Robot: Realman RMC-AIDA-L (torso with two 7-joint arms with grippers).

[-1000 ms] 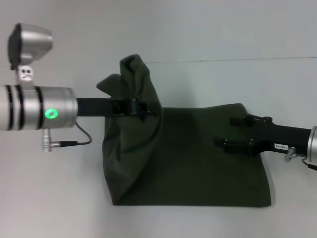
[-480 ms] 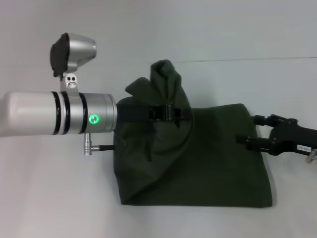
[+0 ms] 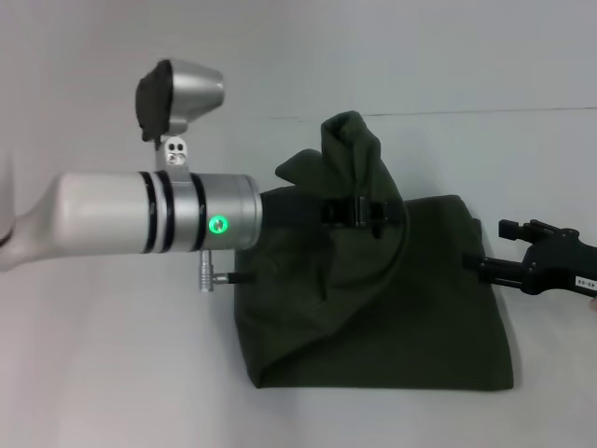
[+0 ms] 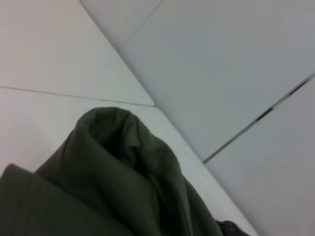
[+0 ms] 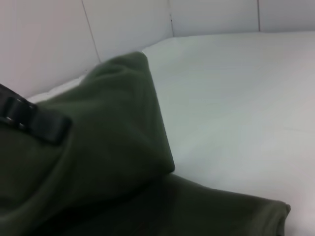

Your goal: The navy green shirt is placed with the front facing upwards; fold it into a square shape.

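From where I stand, the left arm's silver forearm reaches in from nine o'clock across the white tabletop (image 3: 112, 355), its green status light glowing, and the left gripper (image 3: 366, 213) is clamped together on a raised bunch of the navy green shirt (image 3: 392, 317), lifting that cloth into a rumpled peak toward twelve o'clock while the fabric drapes down around the black fingers. The shirt itself lies a little right of centre on the tabletop, its plain green surface showing, the lower part spread flat with a straight edge along six o'clock and the lifted fold standing over its left half. In the left wrist view the peak of cloth (image 4: 118, 162) fills the near field. At three o'clock the right gripper (image 3: 499, 247) sits at the shirt's right edge with its fingers apart, holding no cloth.
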